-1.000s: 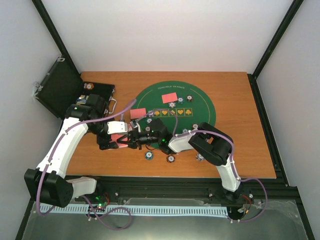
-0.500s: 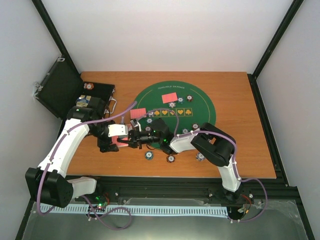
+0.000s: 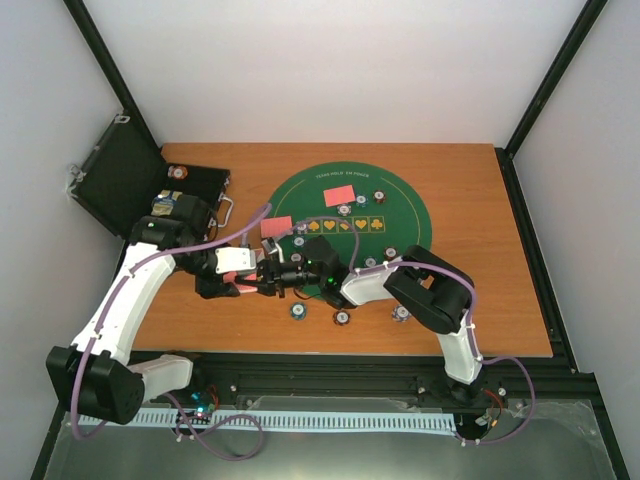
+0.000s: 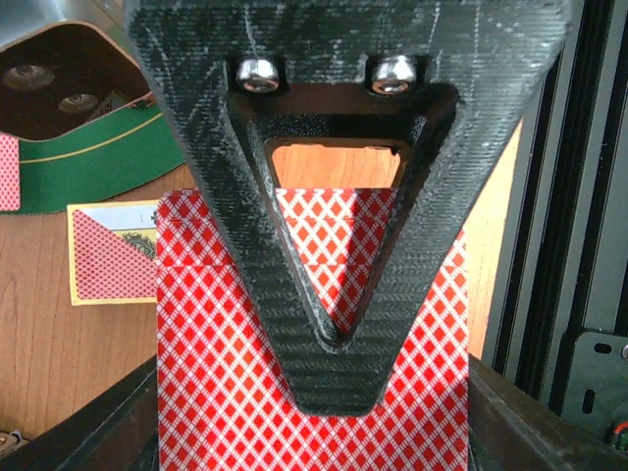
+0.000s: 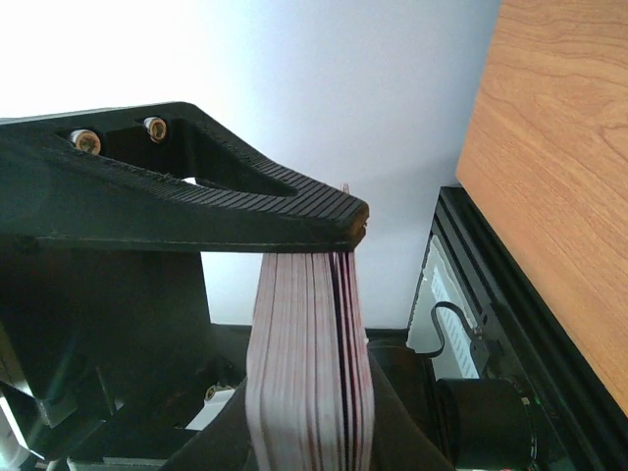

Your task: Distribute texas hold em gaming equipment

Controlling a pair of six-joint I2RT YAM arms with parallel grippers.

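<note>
My right gripper is shut on a deck of red-backed playing cards, seen edge-on between its jaws. A dark gap splits a thin batch on the deck's right side from the rest. My left gripper meets the deck from the left and is shut on its side edges, one finger of my right gripper lying flat across its back. Two red-backed cards lie on and beside the green mat. Striped poker chips sit on the wood near the front edge.
The open black case stands at the back left with chips inside. More chips rest on the mat. A yellow-edged card lies on the wood beside the mat's rim. The black frame rail runs along the table's front.
My left gripper's jaws have closed from wide open onto the side edges of the deck. The left arm shifted slightly; the right arm has risen a little.
</note>
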